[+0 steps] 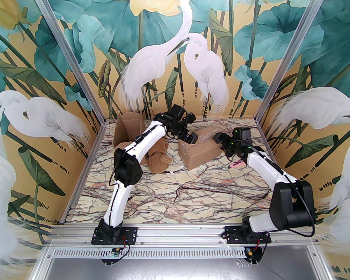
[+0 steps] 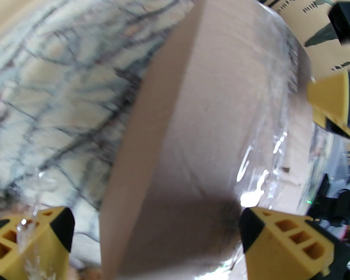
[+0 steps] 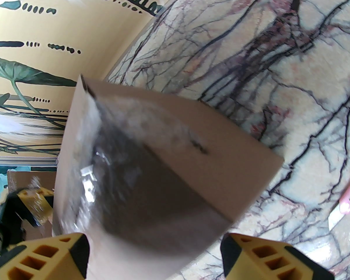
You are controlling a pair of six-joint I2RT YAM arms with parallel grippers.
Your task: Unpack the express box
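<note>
Marble table (image 1: pixel 175 197), painted heron walls all round. Nearest hazard: pink cutter (image 1: pixel 236 164) lies just beside the right arm, so a careless retreat could sweep it away. Next out, plush bear (image 1: pixel 159 159) sits under the left arm and could get dragged. Then the job itself: sealed cardboard box (image 1: pixel 198 153), mid-table toward the back, between both pincers. Left gripper (image 1: pixel 189 138) is spread wide over its left end. Right gripper (image 1: pixel 218 139) is also spread, astride the right end; neither looks to be pinching it. Both wrists crowd one box, so fingers could clash. A strand of clear tape (image 2: pixel 26 229) drapes one left finger and could tug the box. Box is plain brown with sharp edges, top wrapped in wrinkled, glossy tape, likely slick under the pads. Farthest back, left: open box (image 1: pixel 128 130), flaps up.
</note>
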